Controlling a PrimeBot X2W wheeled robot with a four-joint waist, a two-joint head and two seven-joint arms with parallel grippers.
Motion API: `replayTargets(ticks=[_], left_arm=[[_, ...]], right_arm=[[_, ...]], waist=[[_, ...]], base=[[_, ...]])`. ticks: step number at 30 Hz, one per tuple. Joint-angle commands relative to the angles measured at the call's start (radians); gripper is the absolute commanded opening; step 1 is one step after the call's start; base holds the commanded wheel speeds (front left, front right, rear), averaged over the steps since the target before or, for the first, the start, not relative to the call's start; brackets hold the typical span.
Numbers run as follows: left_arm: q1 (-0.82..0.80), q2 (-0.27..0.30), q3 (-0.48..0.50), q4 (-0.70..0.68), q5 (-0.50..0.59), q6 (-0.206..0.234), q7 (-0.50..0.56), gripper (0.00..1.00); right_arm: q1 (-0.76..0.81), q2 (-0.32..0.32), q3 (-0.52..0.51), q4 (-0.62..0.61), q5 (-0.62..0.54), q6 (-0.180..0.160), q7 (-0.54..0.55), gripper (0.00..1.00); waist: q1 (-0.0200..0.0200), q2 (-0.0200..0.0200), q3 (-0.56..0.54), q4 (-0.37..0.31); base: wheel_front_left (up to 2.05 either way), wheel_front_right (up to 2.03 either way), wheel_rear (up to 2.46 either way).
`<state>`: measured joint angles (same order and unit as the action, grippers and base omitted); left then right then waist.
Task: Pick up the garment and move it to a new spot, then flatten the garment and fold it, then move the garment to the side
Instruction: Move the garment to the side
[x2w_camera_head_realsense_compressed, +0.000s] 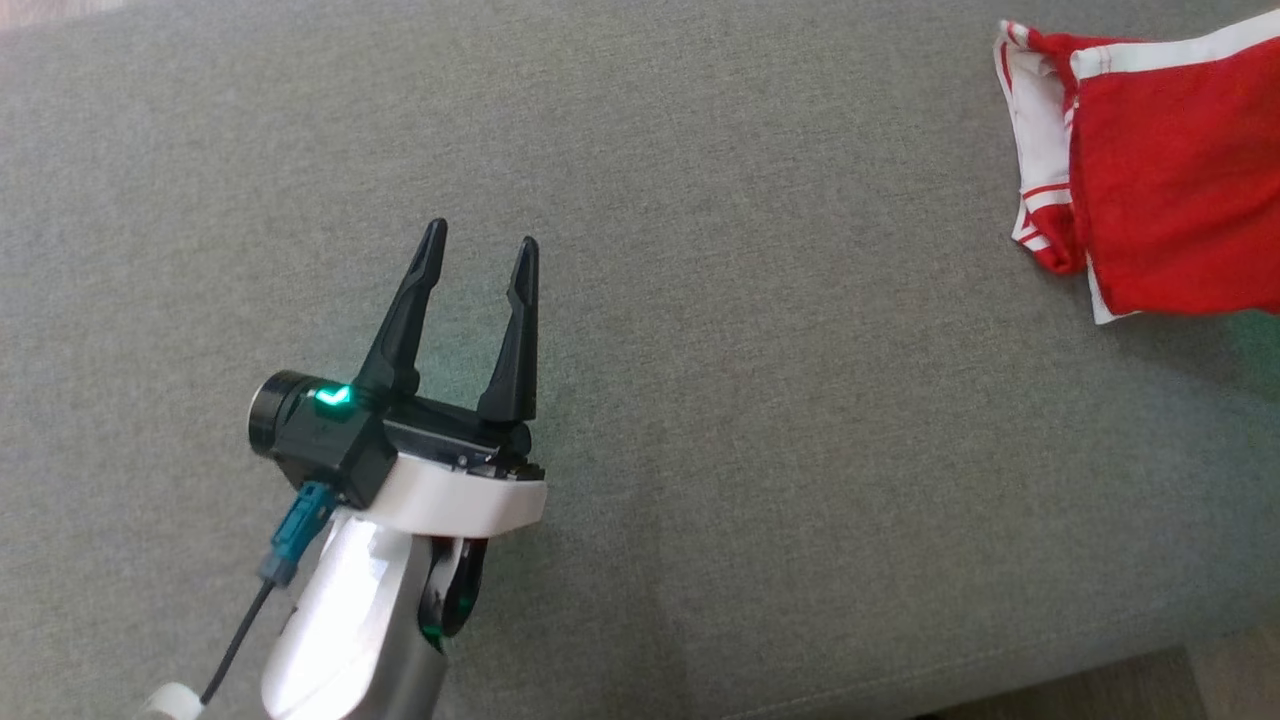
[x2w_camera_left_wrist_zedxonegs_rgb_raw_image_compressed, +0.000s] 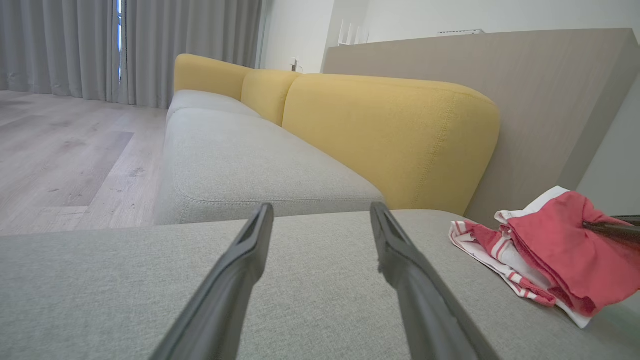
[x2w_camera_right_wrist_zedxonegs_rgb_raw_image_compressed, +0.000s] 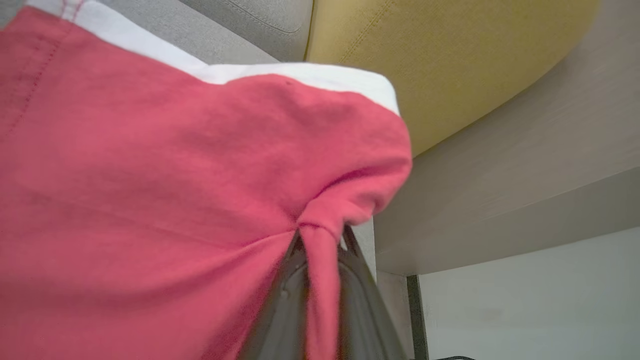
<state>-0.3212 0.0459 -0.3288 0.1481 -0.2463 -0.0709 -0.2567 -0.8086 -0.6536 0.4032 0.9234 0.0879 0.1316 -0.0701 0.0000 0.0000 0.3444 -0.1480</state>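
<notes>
The garment (x2w_camera_head_realsense_compressed: 1150, 170) is red cloth with white trim and red-striped edges, folded at the far right of the grey sofa seat (x2w_camera_head_realsense_compressed: 700, 300). The left wrist view shows the garment (x2w_camera_left_wrist_zedxonegs_rgb_raw_image_compressed: 550, 260) at the right, with a dark fingertip (x2w_camera_left_wrist_zedxonegs_rgb_raw_image_compressed: 607, 229) of the other arm touching its top. My right gripper (x2w_camera_right_wrist_zedxonegs_rgb_raw_image_compressed: 320, 235) is shut on a pinched fold of the garment (x2w_camera_right_wrist_zedxonegs_rgb_raw_image_compressed: 150, 190), which hangs in front of its camera. My left gripper (x2w_camera_head_realsense_compressed: 480, 250) hovers open over bare seat at the lower left, far from the cloth, its two dark fingers (x2w_camera_left_wrist_zedxonegs_rgb_raw_image_compressed: 240, 270) apart with nothing between them.
Yellow back cushions (x2w_camera_left_wrist_zedxonegs_rgb_raw_image_compressed: 390, 135) line the far side of the seat. A pale wooden panel (x2w_camera_left_wrist_zedxonegs_rgb_raw_image_compressed: 550, 100) stands behind the garment's end. Wooden floor (x2w_camera_left_wrist_zedxonegs_rgb_raw_image_compressed: 65, 150) and grey curtains (x2w_camera_left_wrist_zedxonegs_rgb_raw_image_compressed: 75, 45) lie beyond the sofa; the seat's front edge (x2w_camera_head_realsense_compressed: 1000, 690) runs along the lower right.
</notes>
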Motion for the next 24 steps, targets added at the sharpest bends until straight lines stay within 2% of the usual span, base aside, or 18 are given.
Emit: replayTargets(ticks=[1,10,11,12,20,24], left_arm=[[-0.018,0.004,0.027,-0.031,0.007,0.0,-0.005,1.0],[-0.026,0.004,0.033,-0.026,0.012,-0.003,-0.005,1.0],[-0.027,0.004,0.033,-0.025,0.012,-0.003,-0.005,1.0],[-0.028,0.004,0.033,-0.023,0.011,-0.003,-0.005,1.0],[-0.019,0.004,0.047,-0.024,0.003,0.002,-0.005,1.0],[0.002,0.004,0.067,-0.031,-0.004,0.009,-0.005,1.0]], right_arm=[[-0.001,-0.026,-0.005,-0.012,-0.006,-0.001,-0.001,0.0],[0.002,0.004,-0.083,-0.012,-0.039,-0.001,0.01,0.0],[0.002,0.007,-0.094,-0.015,-0.042,-0.001,0.009,0.42],[0.001,0.011,-0.107,-0.018,-0.044,-0.001,0.007,1.0],[-0.003,0.056,-0.203,-0.065,-0.051,-0.001,-0.018,1.0],[0.015,0.131,-0.249,-0.156,-0.023,-0.001,-0.078,1.0]], waist=[[0.0,0.0,0.001,0.0],[0.0,0.0,0.013,0.0],[0.0,0.0,0.013,0.001],[0.0,0.0,0.012,0.001],[0.0,0.0,-0.025,0.006],[0.0,0.0,-0.076,0.009]], base=[[0.0,0.0,0.0],[0.0,0.0,0.0],[0.0,0.0,0.0],[0.0,0.0,0.0],[0.0,0.0,0.0],[0.0,0.0,0.0]])
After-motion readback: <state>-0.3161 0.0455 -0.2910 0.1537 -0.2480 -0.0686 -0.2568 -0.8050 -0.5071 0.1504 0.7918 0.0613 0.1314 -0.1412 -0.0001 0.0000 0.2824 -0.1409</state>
